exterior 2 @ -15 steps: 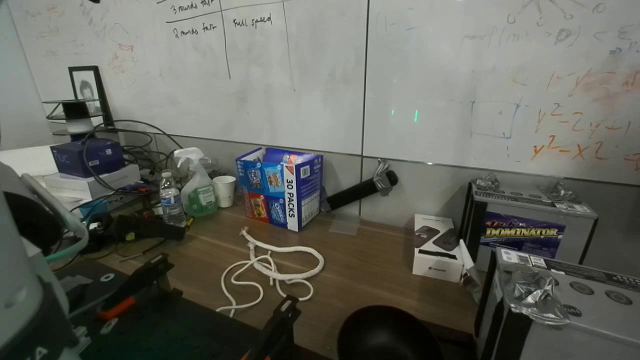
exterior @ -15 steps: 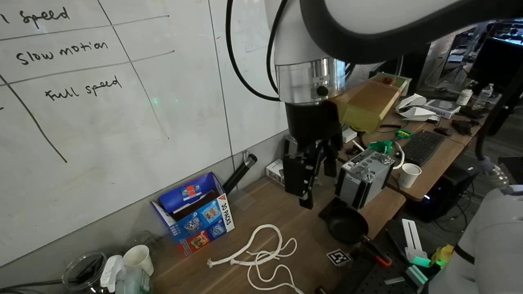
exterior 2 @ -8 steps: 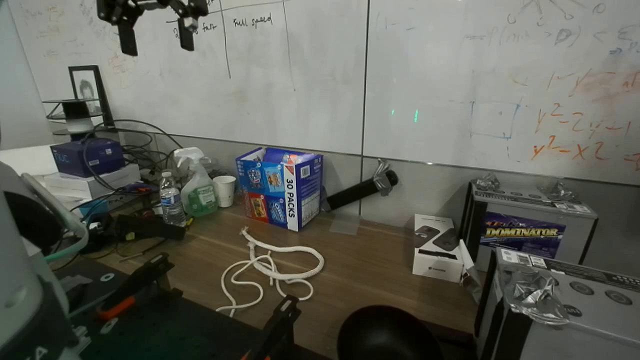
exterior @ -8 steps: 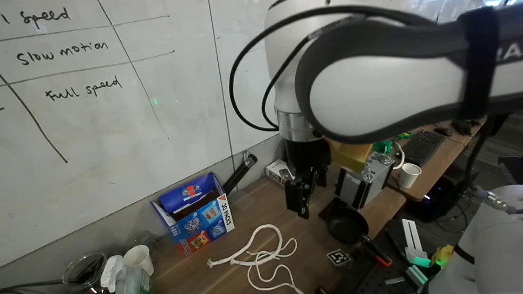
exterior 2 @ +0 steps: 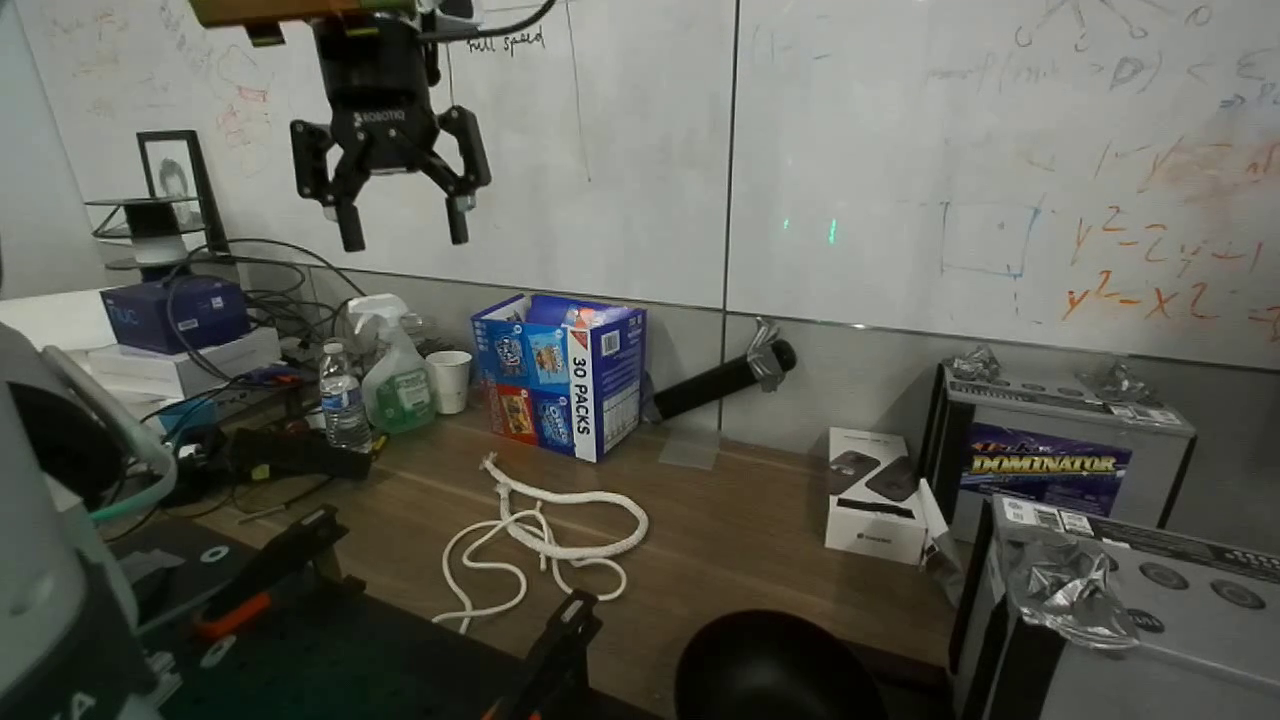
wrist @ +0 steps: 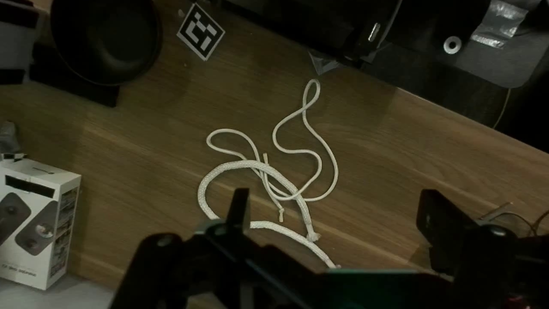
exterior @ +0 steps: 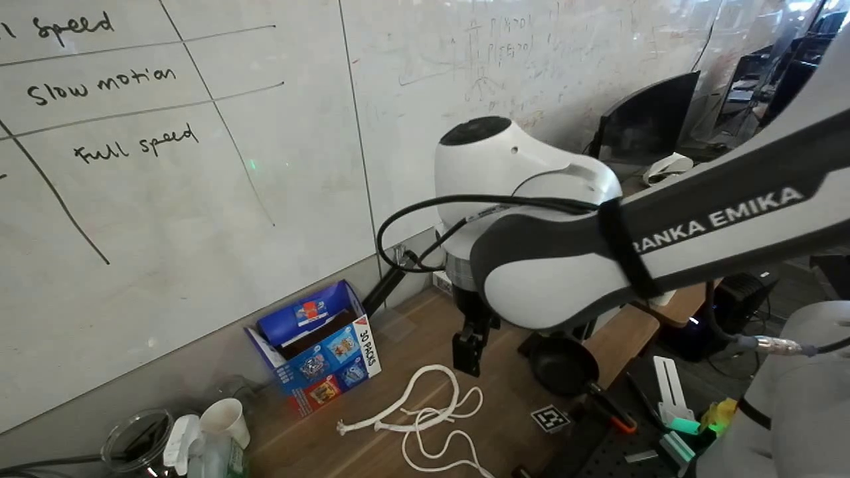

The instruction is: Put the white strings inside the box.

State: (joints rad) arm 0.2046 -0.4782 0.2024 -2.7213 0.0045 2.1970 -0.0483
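Observation:
The white strings lie in a loose tangle of thick and thin cord on the wooden table, in both exterior views (exterior 2: 597, 552) and in the wrist view (wrist: 240, 164). The blue box (exterior: 325, 362) stands upright against the wall behind the strings, its top open; its printed front also shows in an exterior view (exterior 2: 540, 375). My gripper (exterior 2: 406, 238) is open and empty, pointing down, well above the table. In the wrist view the gripper (wrist: 334, 195) has its fingers wide apart, with the strings below and toward the left finger. The box is out of the wrist view.
A black pan (exterior 2: 775, 670) sits near the table's front edge. A white printed carton (exterior 2: 875, 500) and grey batteries (exterior 2: 1060, 465) stand to one side. A paper cup (exterior 2: 448, 382) and a spray bottle (exterior 2: 400, 390) stand beside the blue box. The whiteboard (exterior 2: 640, 150) rises behind.
My gripper has come down from high above and into view in an exterior view, nearer the strings. It stays open. The strings and the box have not moved.

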